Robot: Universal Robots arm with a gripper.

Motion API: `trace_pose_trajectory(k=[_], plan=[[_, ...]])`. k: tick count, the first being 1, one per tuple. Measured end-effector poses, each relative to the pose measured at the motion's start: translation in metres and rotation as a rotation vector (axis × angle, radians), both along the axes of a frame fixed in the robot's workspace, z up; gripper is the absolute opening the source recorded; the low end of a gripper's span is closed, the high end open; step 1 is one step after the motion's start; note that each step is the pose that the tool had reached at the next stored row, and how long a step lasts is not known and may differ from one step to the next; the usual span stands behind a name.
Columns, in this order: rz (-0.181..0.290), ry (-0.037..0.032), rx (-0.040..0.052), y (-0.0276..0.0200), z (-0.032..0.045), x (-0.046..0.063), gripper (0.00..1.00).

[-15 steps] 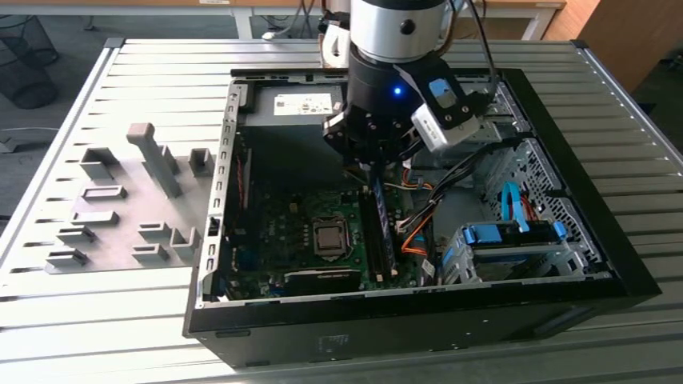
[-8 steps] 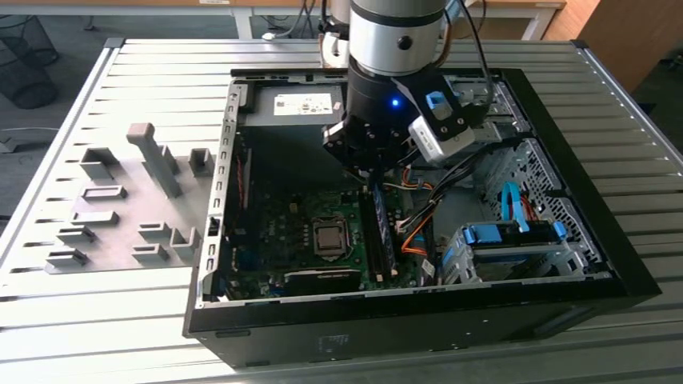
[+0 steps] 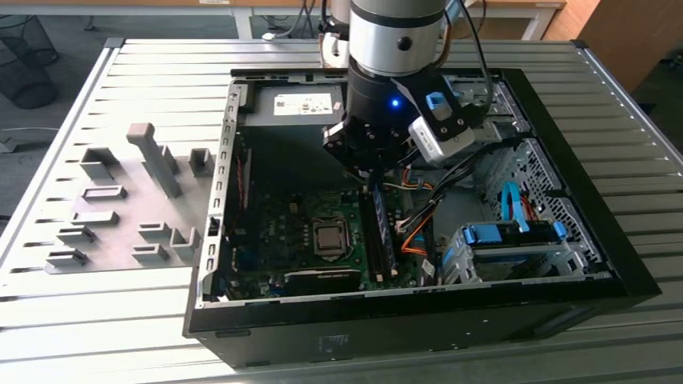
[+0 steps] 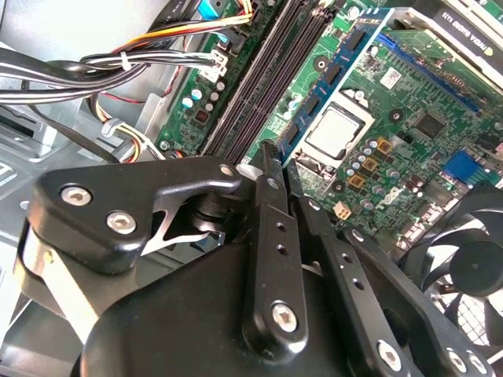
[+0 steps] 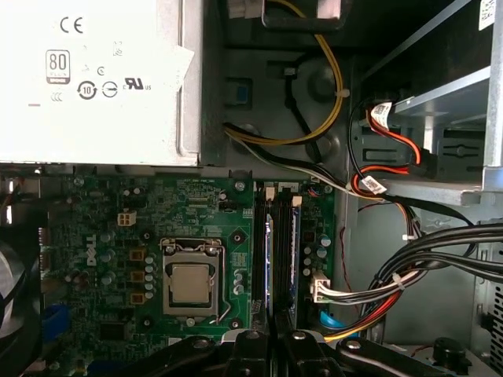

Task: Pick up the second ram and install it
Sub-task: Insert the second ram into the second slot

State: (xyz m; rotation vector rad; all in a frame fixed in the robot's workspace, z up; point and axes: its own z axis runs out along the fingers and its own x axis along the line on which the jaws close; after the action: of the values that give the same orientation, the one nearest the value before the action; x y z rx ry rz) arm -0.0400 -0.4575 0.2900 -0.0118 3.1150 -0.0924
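Motherboard (image 3: 309,224) inside case (image 3: 555,144); holders (image 3: 128,200) on table (image 3: 64,296), exterior view's left.

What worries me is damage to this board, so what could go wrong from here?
1. The second ram stands on edge among the memory slots, right by the hand. Whether it is fully seated cannot be seen, and a skewed push could strain the motherboard.
2. The cable bundle plugs in just beside those slots, so the hand might snag it.
3. The bare processor lies close by, exposed to any slip.
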Motion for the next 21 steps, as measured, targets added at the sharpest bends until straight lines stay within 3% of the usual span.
trace_pose_trajectory(k=[21], plan=[[-0.007, -0.0001, 0.0001, -0.0028, -0.0048, 0.0000, 0.14]])
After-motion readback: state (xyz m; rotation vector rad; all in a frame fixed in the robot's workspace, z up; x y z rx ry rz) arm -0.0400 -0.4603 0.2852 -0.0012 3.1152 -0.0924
